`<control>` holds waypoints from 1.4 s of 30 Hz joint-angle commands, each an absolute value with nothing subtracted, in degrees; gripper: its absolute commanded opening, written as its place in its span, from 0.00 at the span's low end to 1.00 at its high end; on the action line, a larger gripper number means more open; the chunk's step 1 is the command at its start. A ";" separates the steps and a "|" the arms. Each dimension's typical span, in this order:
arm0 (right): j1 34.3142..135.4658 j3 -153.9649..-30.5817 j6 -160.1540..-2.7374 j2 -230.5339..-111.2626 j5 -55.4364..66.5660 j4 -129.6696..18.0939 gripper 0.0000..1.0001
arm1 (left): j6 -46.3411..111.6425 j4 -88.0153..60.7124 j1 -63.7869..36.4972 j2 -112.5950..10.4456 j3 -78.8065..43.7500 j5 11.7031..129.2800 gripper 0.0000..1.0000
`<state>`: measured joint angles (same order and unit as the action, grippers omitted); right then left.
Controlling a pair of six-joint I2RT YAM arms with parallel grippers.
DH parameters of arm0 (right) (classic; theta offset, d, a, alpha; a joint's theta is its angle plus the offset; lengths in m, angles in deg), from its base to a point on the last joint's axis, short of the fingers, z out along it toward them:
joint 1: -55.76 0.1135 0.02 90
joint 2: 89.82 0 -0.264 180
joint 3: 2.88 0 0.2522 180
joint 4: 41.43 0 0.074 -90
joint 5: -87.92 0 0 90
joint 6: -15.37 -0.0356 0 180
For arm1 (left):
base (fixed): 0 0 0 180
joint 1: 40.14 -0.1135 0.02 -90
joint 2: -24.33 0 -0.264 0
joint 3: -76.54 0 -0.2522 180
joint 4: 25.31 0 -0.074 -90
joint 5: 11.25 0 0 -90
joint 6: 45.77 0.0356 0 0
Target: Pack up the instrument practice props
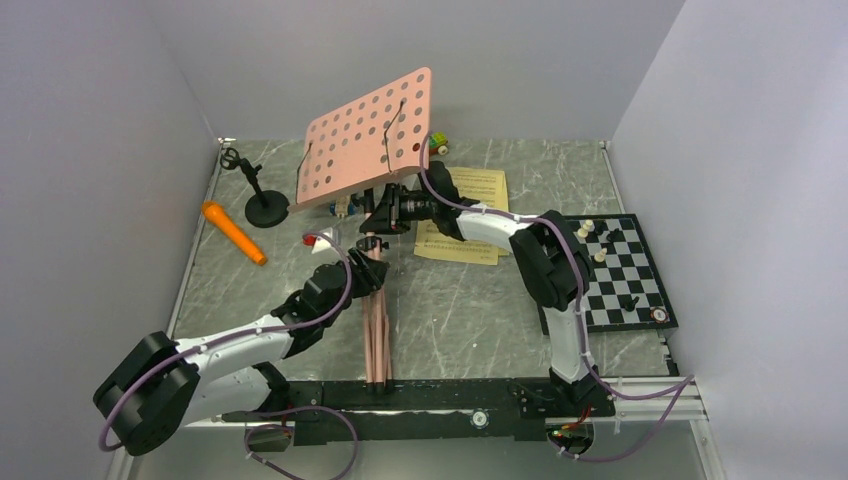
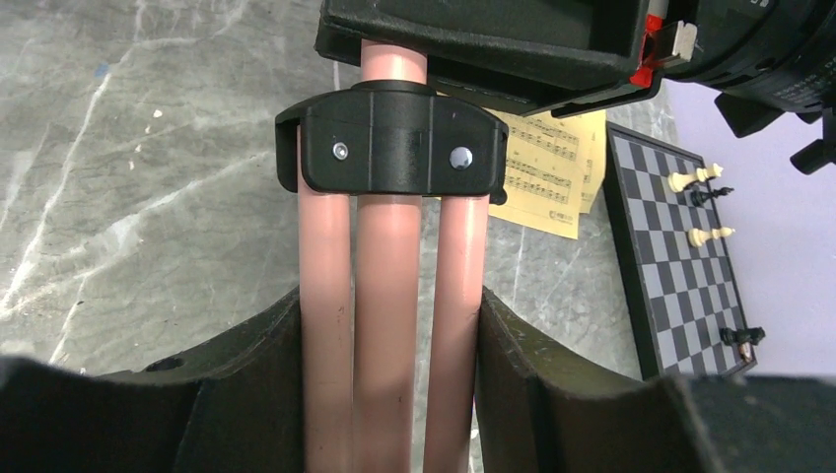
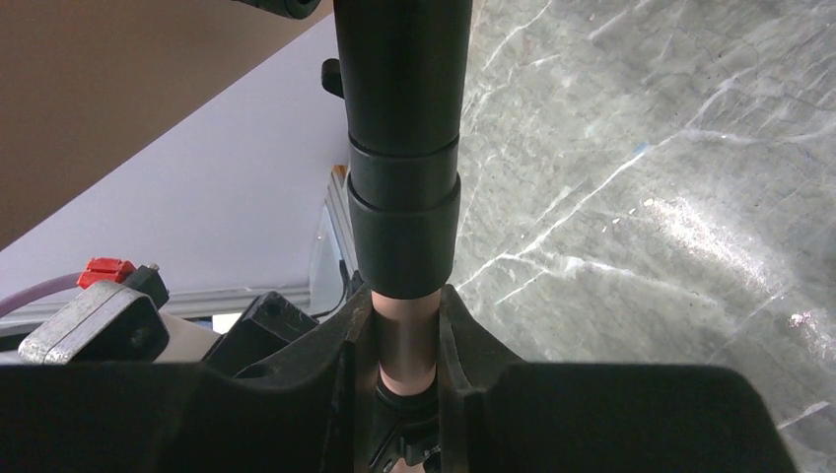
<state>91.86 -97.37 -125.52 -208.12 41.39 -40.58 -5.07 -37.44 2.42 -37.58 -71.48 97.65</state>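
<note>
The left gripper (image 2: 389,379) squeezes the three folded legs (image 2: 386,266) of the pink music stand (image 1: 365,140). The right gripper (image 3: 406,317) squeezes its pole (image 3: 403,357).

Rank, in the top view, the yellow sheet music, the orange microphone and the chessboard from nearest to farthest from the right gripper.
1. Yellow sheet music, just beside the right gripper.
2. Orange microphone, at the left.
3. Chessboard, at the right edge.

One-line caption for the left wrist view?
Left gripper clamps the three folded legs of the pink music stand; sheet music and chessboard lie beyond.
</note>
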 commanded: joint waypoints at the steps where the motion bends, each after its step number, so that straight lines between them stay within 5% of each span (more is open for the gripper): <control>1: 91.27 -100.39 -127.22 -207.58 48.81 -32.48 0.00 | -5.37 -31.85 1.61 -39.97 -71.21 106.35 0.00; 19: 88.29 -100.91 -130.07 -214.92 48.48 -29.55 0.00 | -10.13 -32.75 0.34 -54.51 -68.45 108.50 0.00; 24: 87.58 -96.95 -133.05 -212.63 48.19 -26.28 0.42 | -9.60 -32.62 0.19 -53.87 -68.60 108.81 0.00; 26: 87.23 -95.63 -133.41 -211.27 47.67 -25.89 0.49 | -9.27 -33.00 0.10 -53.73 -68.52 108.48 0.00; 42: 84.75 -85.41 -131.32 -200.02 43.23 -31.41 0.61 | -6.63 -35.83 0.02 -52.35 -67.42 104.13 0.00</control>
